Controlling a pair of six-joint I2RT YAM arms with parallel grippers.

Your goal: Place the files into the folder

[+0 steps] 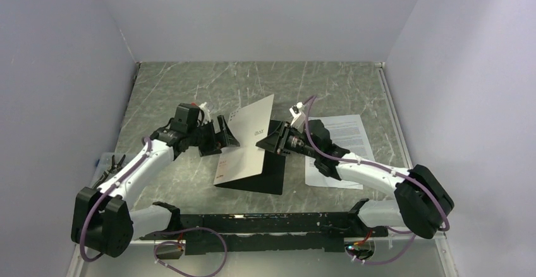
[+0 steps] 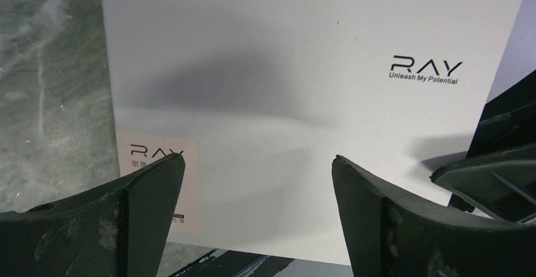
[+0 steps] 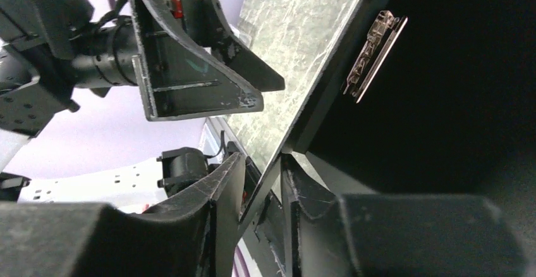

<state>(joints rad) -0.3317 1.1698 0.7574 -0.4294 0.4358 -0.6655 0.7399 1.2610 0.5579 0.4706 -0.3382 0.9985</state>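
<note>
The folder lies in the middle of the table with its silver-grey cover [image 1: 246,141] raised to a steep tilt over the black inside [image 1: 268,179]. My right gripper [image 1: 264,143] is closing on the cover's free edge [image 3: 316,100]. The metal clip [image 3: 375,52] shows on the black inside. My left gripper [image 1: 229,135] is open and empty. It faces the cover's outer side [image 2: 284,100], with the logo up right and the corner label [image 2: 158,163] behind its left finger. The files [image 1: 344,139], white printed sheets, lie flat to the right of the folder, partly under my right arm.
Grey walls close the marble table on three sides. A black rail [image 1: 265,223] runs along the near edge between the arm bases. A small dark object [image 1: 112,162] sits by the left edge. My left gripper [image 3: 202,81] hangs close to the raised cover.
</note>
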